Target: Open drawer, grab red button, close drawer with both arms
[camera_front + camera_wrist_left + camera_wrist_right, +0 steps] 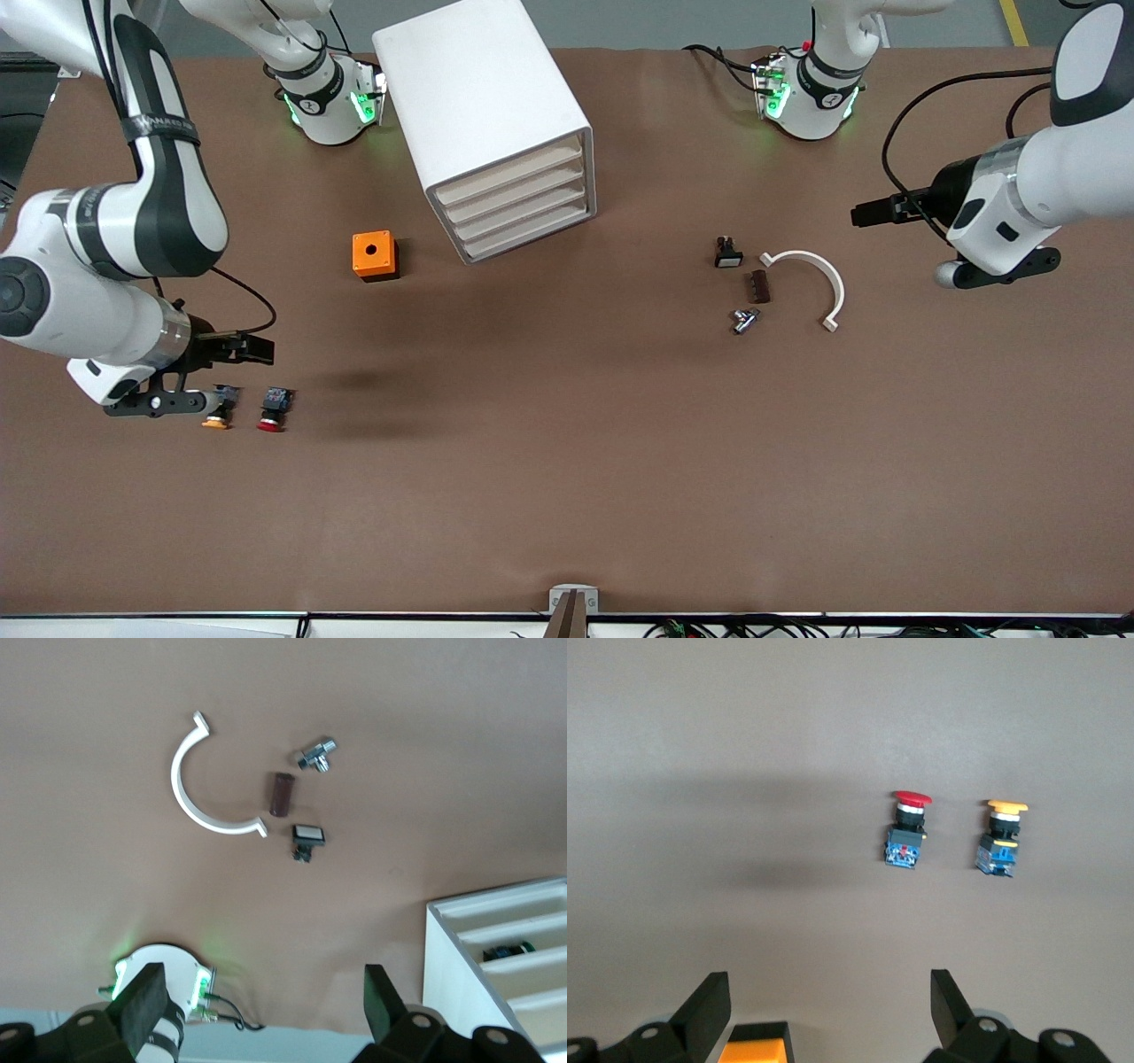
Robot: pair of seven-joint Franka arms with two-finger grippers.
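A wide brown table (567, 496) fills nearly the whole scene, its matte top evenly lit with soft shadows. Along its edge farthest from the front camera runs a strip of grey floor (673, 22), with a yellow line (1013, 22) painted on it toward the left arm's end. At the edge nearest the front camera a small grey bracket (573, 601) sits at mid-table, above a pale rail (159, 626) and a tangle of cables (753, 629).

Orange-capped button (216, 411) just beside red button (274, 409)
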